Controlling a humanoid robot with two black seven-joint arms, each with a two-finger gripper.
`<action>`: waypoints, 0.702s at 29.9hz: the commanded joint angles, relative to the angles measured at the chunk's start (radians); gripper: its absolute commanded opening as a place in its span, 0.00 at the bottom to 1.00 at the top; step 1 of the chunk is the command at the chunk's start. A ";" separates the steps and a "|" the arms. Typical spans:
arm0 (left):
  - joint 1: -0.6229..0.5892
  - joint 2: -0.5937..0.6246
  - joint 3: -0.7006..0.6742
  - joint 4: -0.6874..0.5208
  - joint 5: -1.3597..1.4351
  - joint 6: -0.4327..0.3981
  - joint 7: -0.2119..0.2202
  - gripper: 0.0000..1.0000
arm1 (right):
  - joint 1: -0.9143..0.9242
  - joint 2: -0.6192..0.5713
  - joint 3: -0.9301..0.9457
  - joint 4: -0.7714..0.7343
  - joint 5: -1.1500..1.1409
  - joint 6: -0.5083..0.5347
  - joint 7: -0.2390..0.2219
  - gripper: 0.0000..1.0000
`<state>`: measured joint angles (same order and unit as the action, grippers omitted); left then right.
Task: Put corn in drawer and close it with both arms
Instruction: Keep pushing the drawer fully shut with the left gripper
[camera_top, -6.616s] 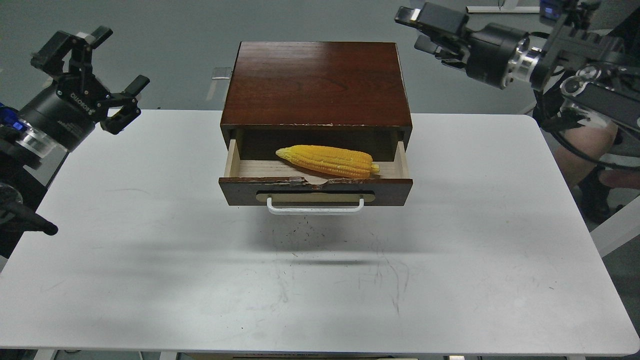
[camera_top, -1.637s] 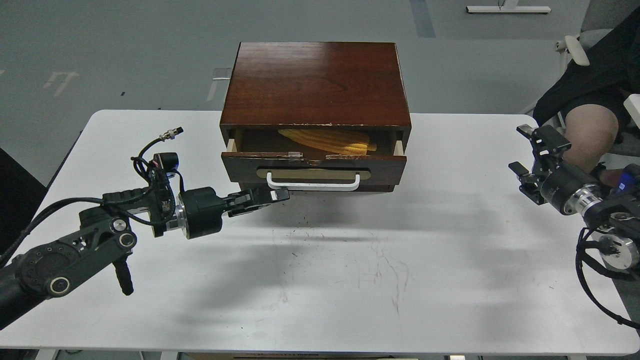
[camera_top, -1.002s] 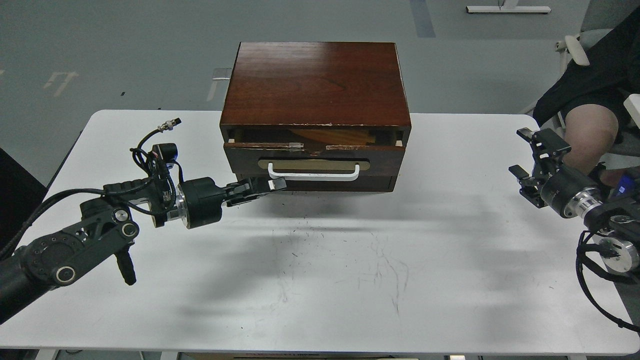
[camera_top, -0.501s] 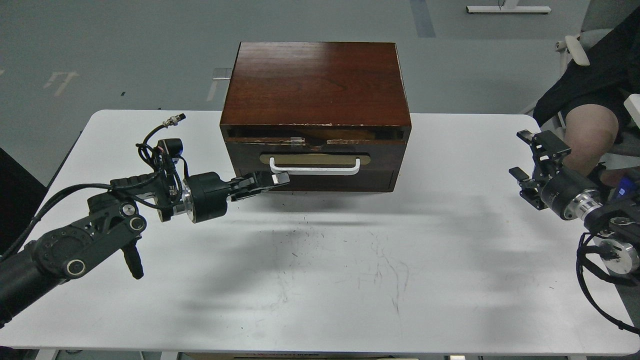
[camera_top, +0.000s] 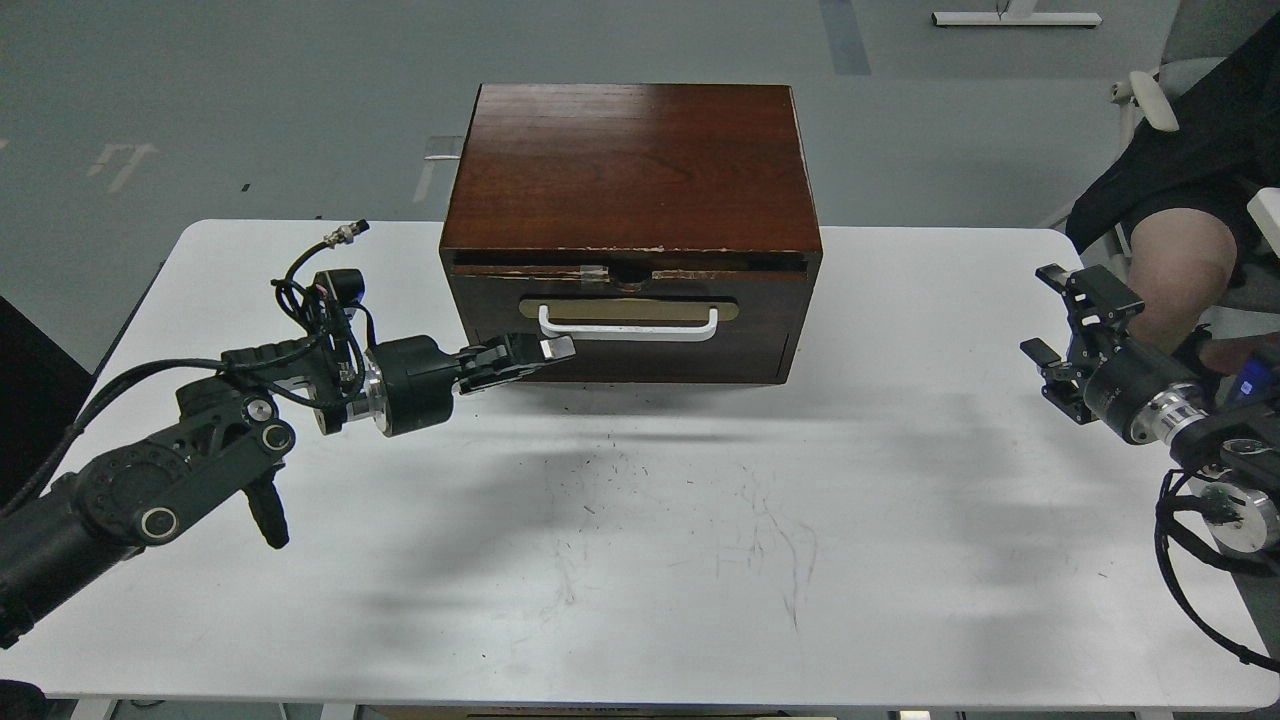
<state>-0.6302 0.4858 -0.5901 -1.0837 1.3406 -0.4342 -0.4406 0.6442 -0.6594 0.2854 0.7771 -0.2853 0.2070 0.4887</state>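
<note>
The dark brown cabinet (camera_top: 630, 160) stands at the back middle of the white table. Its drawer (camera_top: 630, 300) is pushed nearly in, its front not quite flush with the cabinet, the chipped top edge and the white bar handle (camera_top: 628, 326) showing. The corn is hidden inside. My left gripper (camera_top: 545, 352) is shut, its fingertips against the drawer front below the handle's left end. My right gripper (camera_top: 1065, 315) is open and empty above the table's right edge, far from the cabinet.
The white table (camera_top: 640, 560) has scuff marks in front of the cabinet. A seated person's leg (camera_top: 1170, 270) and a chair are beyond the right edge, close behind my right arm. Grey floor lies beyond the table.
My left gripper has pushed the drawer in from well open to nearly shut; the corn is no longer visible. The right gripper has moved down and sideways.
</note>
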 joint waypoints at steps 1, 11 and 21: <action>-0.002 -0.004 0.000 0.004 0.000 0.014 0.000 0.00 | -0.001 0.000 0.000 -0.001 0.000 0.000 0.000 0.99; -0.009 -0.006 0.000 0.022 -0.001 0.015 -0.001 0.00 | -0.001 0.000 0.000 -0.002 0.000 0.000 0.000 0.99; -0.009 -0.012 -0.002 0.034 -0.014 0.023 -0.003 0.00 | -0.001 0.000 0.000 -0.001 0.000 0.000 0.000 0.99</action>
<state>-0.6396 0.4789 -0.5914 -1.0560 1.3366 -0.4132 -0.4430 0.6427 -0.6596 0.2854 0.7761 -0.2853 0.2070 0.4887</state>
